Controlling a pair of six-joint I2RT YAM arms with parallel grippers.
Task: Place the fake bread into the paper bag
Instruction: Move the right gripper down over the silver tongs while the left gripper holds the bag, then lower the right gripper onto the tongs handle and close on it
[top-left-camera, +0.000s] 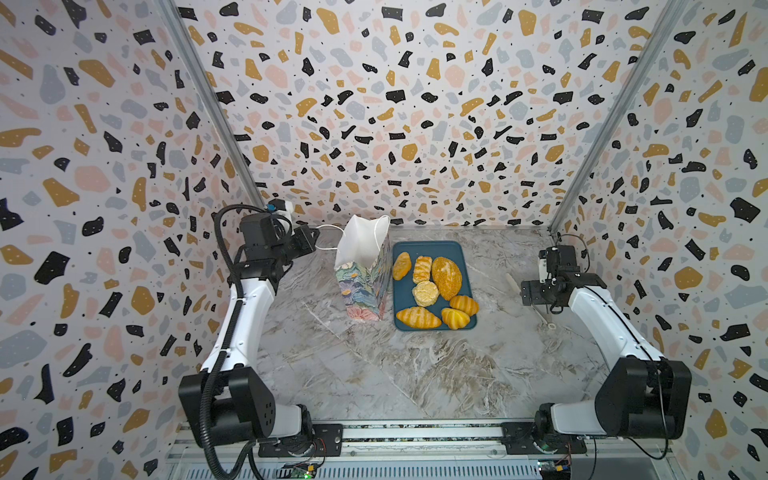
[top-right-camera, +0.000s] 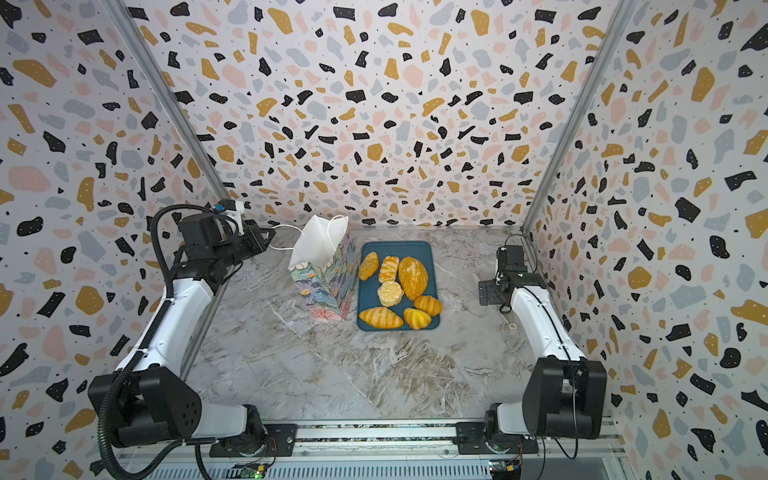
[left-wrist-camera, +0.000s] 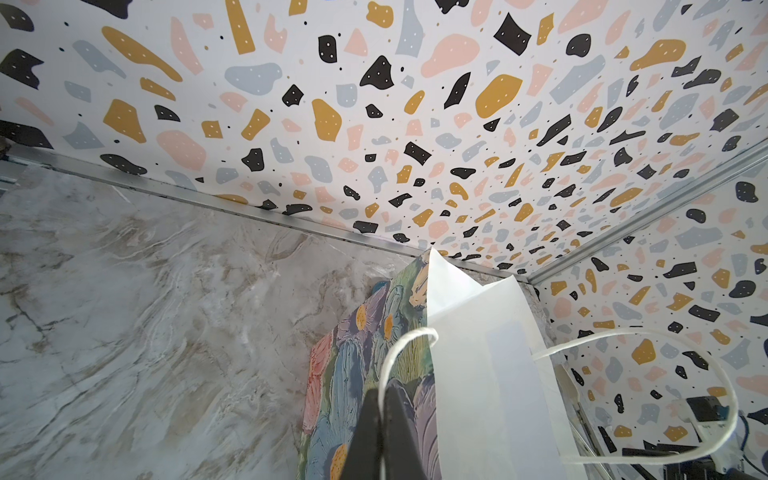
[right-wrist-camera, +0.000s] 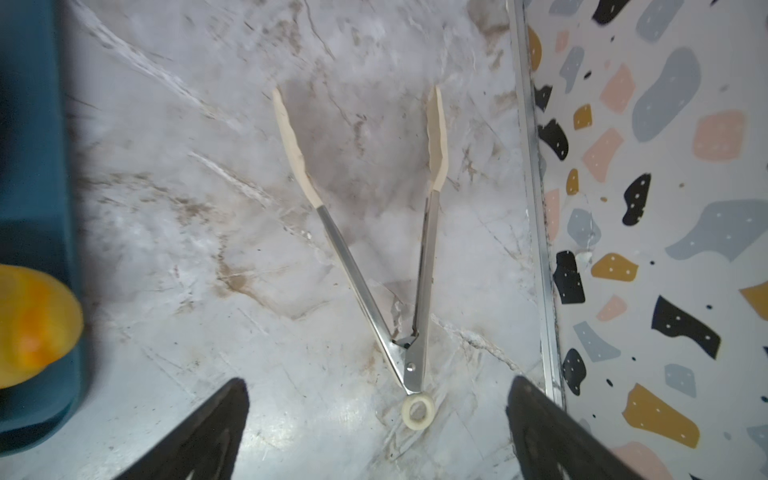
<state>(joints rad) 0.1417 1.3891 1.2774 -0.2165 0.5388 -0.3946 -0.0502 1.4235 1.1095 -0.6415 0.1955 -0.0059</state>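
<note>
**At the back of the worktop: bag held by its cord, bread waiting on the tray**

Top views. Both top views show one paper bag (top-left-camera: 363, 286) standing upright on the worktop (top-left-camera: 374, 374), just beside the left edge of one dark-blue tray (top-left-camera: 451, 257). All the bread (top-left-camera: 425, 293) lies on the tray and none is in the bag. There are seven pieces: one seeded loaf, one round bun, one plaited pastry and four croissants or ridged rolls. The left gripper (top-left-camera: 311, 242) sits level with the bag's mouth, on its left. The right gripper (top-left-camera: 530, 293) is well apart from the tray, near the right wall.

Left wrist view. The left gripper (left-wrist-camera: 381, 395) has its fingers together, clamped on one white cord handle (left-wrist-camera: 409, 336). The second handle (left-wrist-camera: 615, 332) loops free, so two handles in all. This hold probably steadies the bag and keeps its white mouth pulled open for loading.

Right wrist view. The right gripper (right-wrist-camera: 376, 380) has its fingers wide apart and carries nothing. It hovers over one pair of tongs (right-wrist-camera: 353, 270), which lie spread on the worktop between the tray (right-wrist-camera: 29, 166) and the wall. Likely aim: take the tongs to lift the bread.
</note>
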